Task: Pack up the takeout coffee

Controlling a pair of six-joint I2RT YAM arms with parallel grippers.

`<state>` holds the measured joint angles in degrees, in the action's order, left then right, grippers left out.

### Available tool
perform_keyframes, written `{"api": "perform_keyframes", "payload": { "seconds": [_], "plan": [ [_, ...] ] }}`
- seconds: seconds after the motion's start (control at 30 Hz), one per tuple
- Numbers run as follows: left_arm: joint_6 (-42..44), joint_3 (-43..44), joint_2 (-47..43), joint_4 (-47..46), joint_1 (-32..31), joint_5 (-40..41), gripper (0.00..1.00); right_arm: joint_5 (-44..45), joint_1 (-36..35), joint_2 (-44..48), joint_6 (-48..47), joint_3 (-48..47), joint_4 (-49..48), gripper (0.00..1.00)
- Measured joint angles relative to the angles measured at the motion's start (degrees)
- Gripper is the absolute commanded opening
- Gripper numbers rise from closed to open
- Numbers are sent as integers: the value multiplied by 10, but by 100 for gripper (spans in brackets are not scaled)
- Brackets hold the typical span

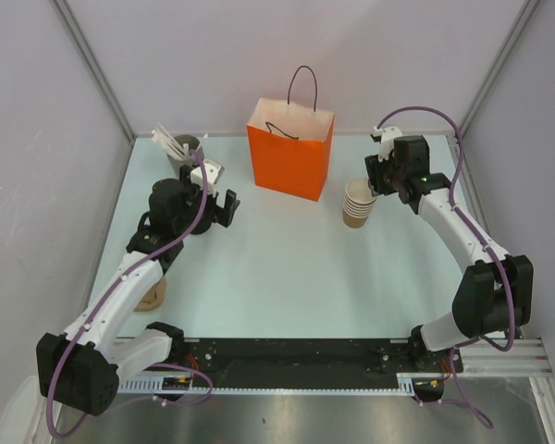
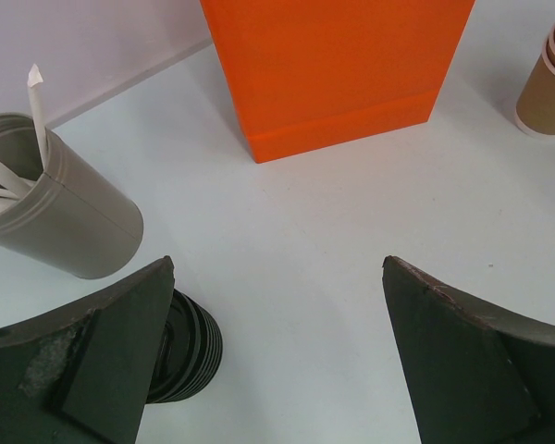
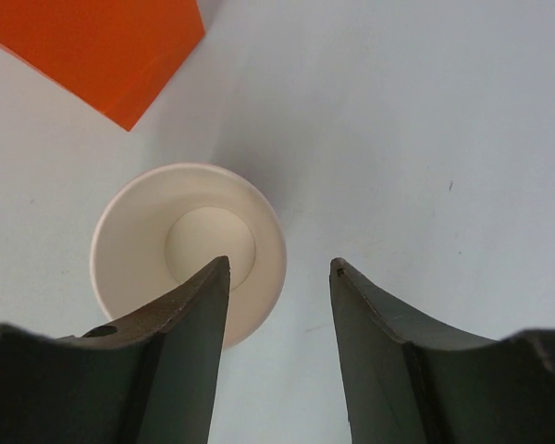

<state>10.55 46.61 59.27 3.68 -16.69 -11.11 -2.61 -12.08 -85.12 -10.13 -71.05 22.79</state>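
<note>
1. Right wrist view looks straight down into the top cup [image 3: 139,245] of a stack of tan cups [image 1: 358,204], which stands just right of the orange paper bag [image 1: 289,157], near its front corner.
2. No cup with a lid on shows in any view, so the coffee is not yet put together. That top cup, lidless and pale inside, is the nearest thing to it.
3. The right gripper [image 3: 279,266] hangs over the side of the cup farthest from the bag. Its jaws stand at a middling gap: one finger over the open mouth, the other outside the wall, the rim between them. No pinch is visible.
4. The cup's long axis is upright, mouth up, so the jaws meet the wall from above. Judged from this, the coming move is a close on the rim, then a straight lift.
5. The left gripper [image 2: 277,264] is on the bag's other side, well apart from the cups. Its jaws are wide and hold nothing, and a stack of black lids [image 2: 190,347] sits just under one finger.
6. The right arm is clearly the nearer to the cup.
</note>
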Motion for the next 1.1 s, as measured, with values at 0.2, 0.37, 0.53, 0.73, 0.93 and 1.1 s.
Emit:
{"api": "perform_keyframes", "payload": {
  "seconds": [0.2, 0.37, 0.53, 0.73, 0.93, 1.1],
  "plan": [
    [0, 0, 3, 0, 0, -2, 99, 2, 1, -14, 0, 0, -5, 47],
    [0, 0, 6, 0, 0, -2, 99, 2, 2, -25, 0, 0, -4, 40],
    [0, 0, 6, 0, 0, -2, 99, 2, 5, -25, 0, 0, -4, 34],
    [0, 0, 6, 0, 0, -3, 99, -4, 9, -25, 0, 0, -4, 33],
    [0, 0, 6, 0, 0, -7, 99, -9, 8, -25, 0, 0, -4, 26],
    [0, 0, 6, 0, 0, -11, 99, -14, 8, -25, 0, 0, -4, 23]
  ]
}}
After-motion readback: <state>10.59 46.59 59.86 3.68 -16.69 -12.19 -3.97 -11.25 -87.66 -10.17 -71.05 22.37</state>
